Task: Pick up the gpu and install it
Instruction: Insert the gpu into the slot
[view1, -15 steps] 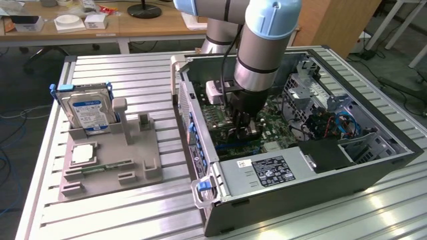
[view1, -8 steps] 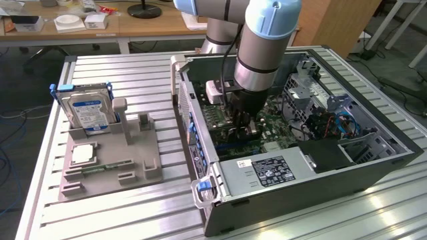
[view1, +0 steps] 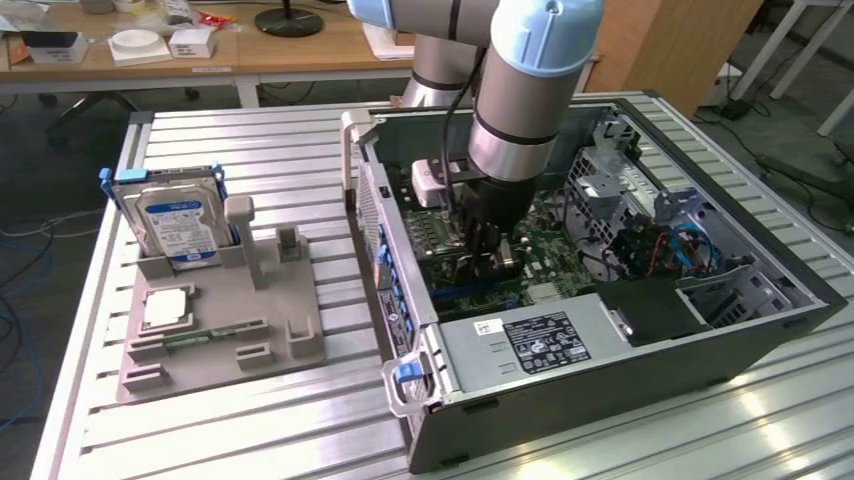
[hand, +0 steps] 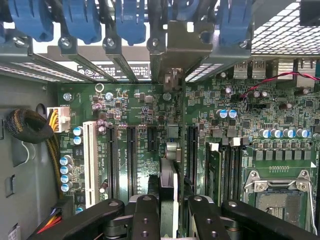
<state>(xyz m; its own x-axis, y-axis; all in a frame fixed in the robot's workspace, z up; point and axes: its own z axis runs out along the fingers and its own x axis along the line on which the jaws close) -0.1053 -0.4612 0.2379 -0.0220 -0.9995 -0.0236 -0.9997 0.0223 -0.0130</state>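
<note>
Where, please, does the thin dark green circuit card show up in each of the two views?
Exterior view: the thin dark green circuit card stands edge-on beneath the pincer, inside the open grey computer case.
Wrist view: card edge-on between the black fingers.
Shared landmark: the green motherboard.

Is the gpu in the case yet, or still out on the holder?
In the case: the gripper holds the gpu edge-on above the motherboard slots. Whether it is fully seated, cannot tell.

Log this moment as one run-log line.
gripper: jaws shut on gpu | gpu: edge-on above motherboard slots | location: inside computer case
</note>
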